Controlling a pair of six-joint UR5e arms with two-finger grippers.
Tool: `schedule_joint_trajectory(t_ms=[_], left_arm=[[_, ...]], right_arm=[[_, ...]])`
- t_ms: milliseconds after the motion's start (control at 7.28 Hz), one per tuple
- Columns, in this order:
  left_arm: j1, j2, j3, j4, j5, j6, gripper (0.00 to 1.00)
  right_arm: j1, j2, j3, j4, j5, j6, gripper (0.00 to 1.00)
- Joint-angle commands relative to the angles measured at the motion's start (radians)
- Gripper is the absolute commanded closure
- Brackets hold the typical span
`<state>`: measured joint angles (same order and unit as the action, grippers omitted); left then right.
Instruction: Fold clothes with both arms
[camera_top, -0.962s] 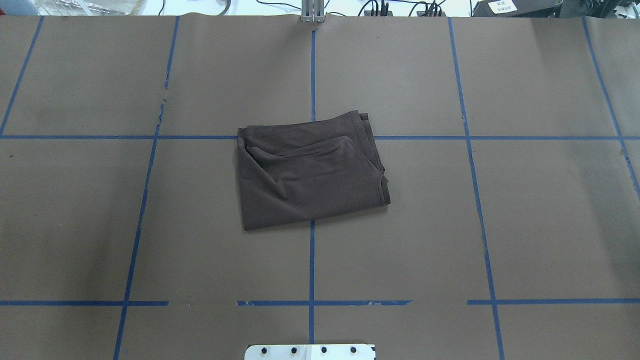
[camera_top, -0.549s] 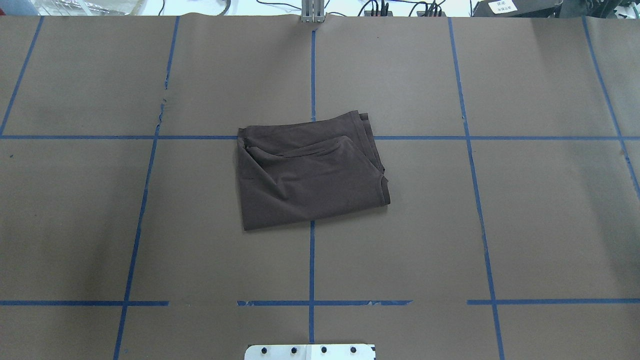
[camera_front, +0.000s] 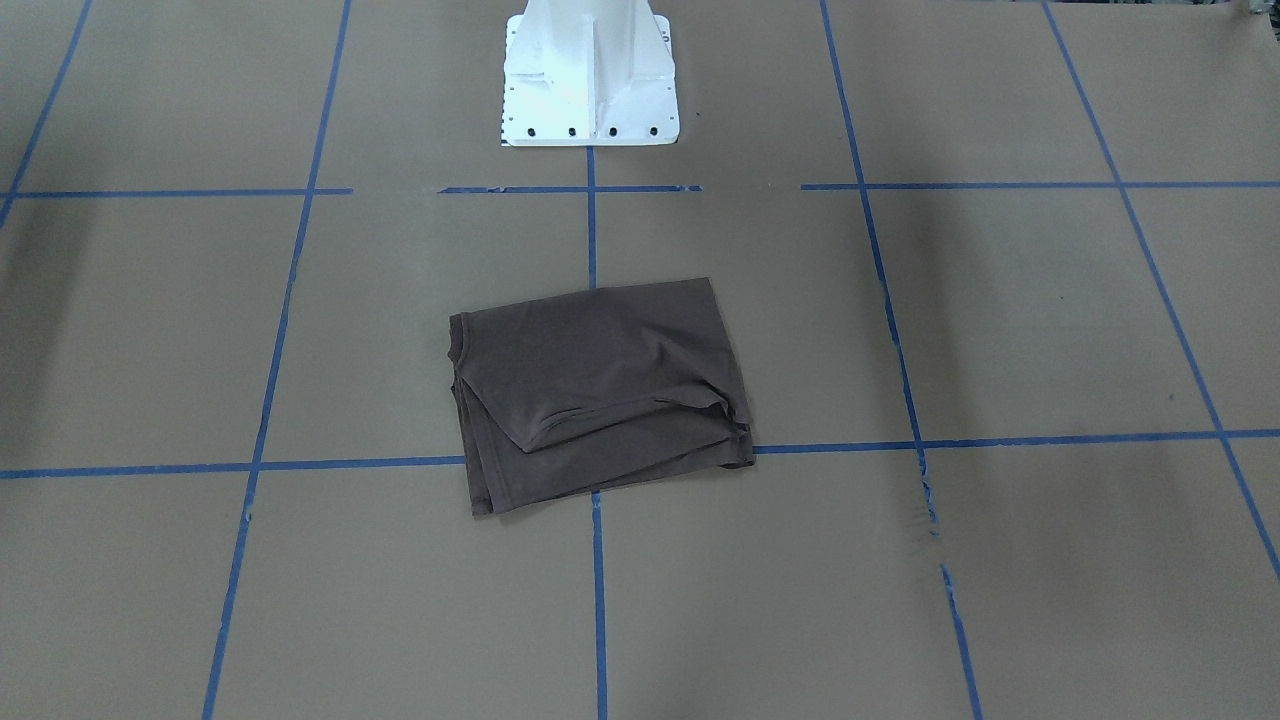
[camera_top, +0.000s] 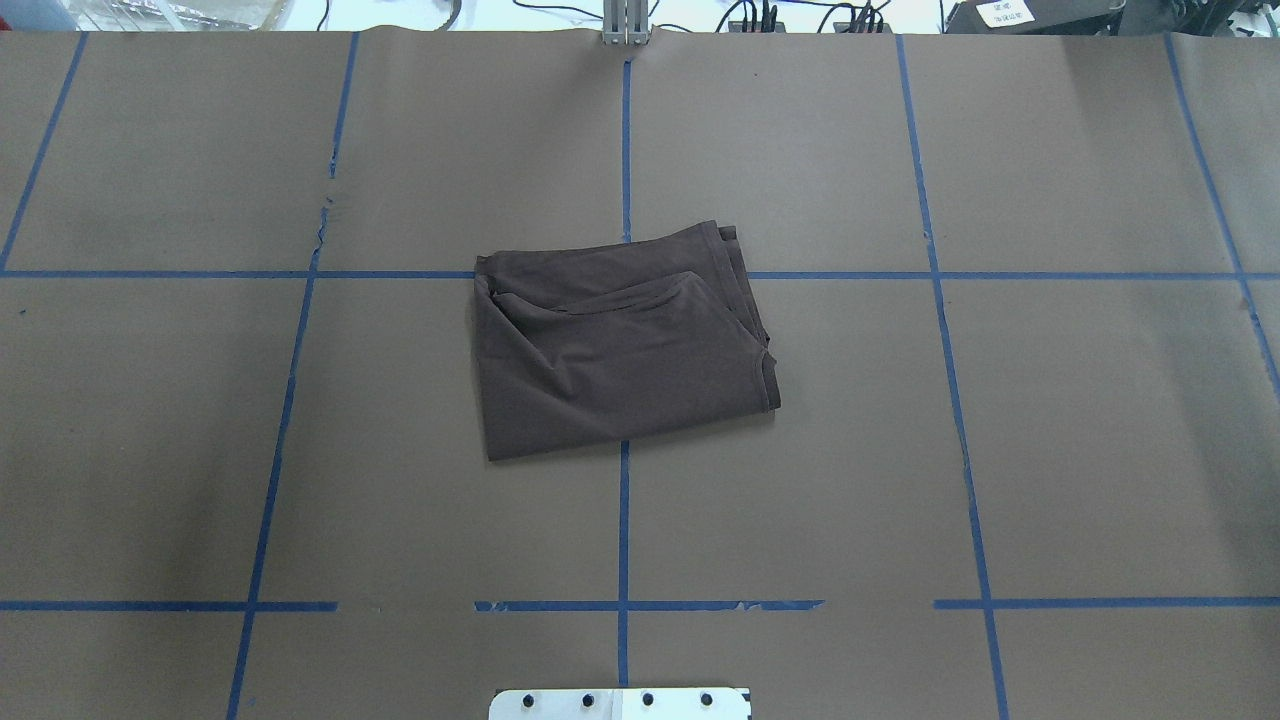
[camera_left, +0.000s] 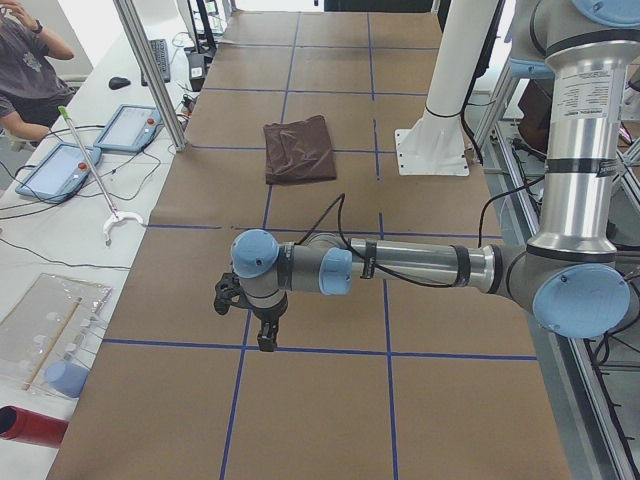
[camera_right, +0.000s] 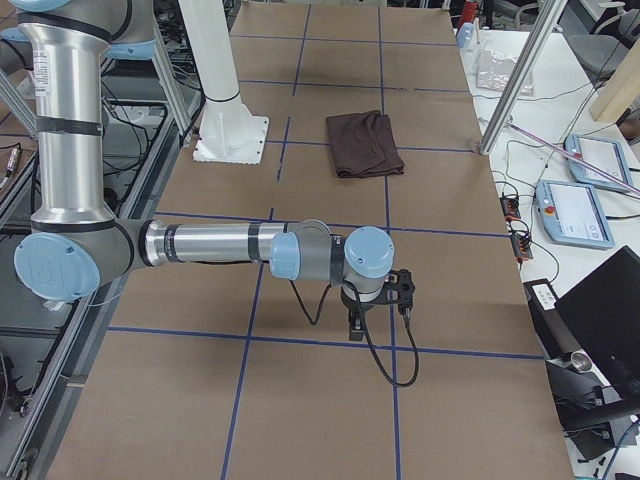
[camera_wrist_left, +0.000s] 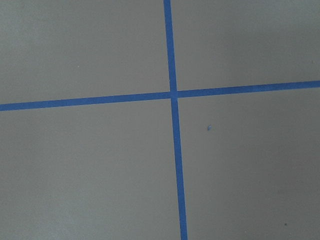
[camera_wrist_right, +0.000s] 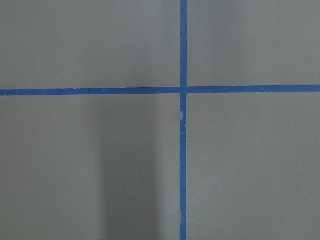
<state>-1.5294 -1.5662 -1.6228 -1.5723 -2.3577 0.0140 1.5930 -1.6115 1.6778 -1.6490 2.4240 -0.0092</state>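
The clothes are one dark brown T-shirt (camera_top: 620, 350), folded into a rough rectangle with layered edges, lying flat at the table's middle (camera_front: 600, 390). It also shows far up the table in both side views (camera_left: 298, 150) (camera_right: 365, 143). Neither arm touches it. My left gripper (camera_left: 265, 340) hangs low over bare paper near the table's left end. My right gripper (camera_right: 357, 328) hangs the same way near the right end. I cannot tell whether either is open or shut. Both wrist views show only brown paper and crossing blue tape.
The white pedestal base (camera_front: 590, 80) stands at the robot's edge of the table. Blue tape lines (camera_top: 624, 520) grid the brown paper. A seated person (camera_left: 25, 60), tablets (camera_left: 130, 127) and a grabber stick (camera_left: 95, 175) sit on a side bench beyond the table.
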Motion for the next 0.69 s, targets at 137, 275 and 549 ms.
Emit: schedule_joint_trajectory(t_ms=[137,275,549], left_arm=[[0.000,0.000,-0.003,0.000,0.000,0.000,0.00],[0.000,0.000,-0.005,0.000,0.000,0.000,0.00],[-0.005,-0.002,-0.005,0.000,0.000,0.000,0.00]], right_arm=[[0.004,-0.001,0.002,0.000,0.001,-0.002,0.00],[0.005,-0.001,0.003,0.000,0.007,-0.002,0.00],[0.010,0.001,0.035,0.000,0.041,-0.002,0.00]])
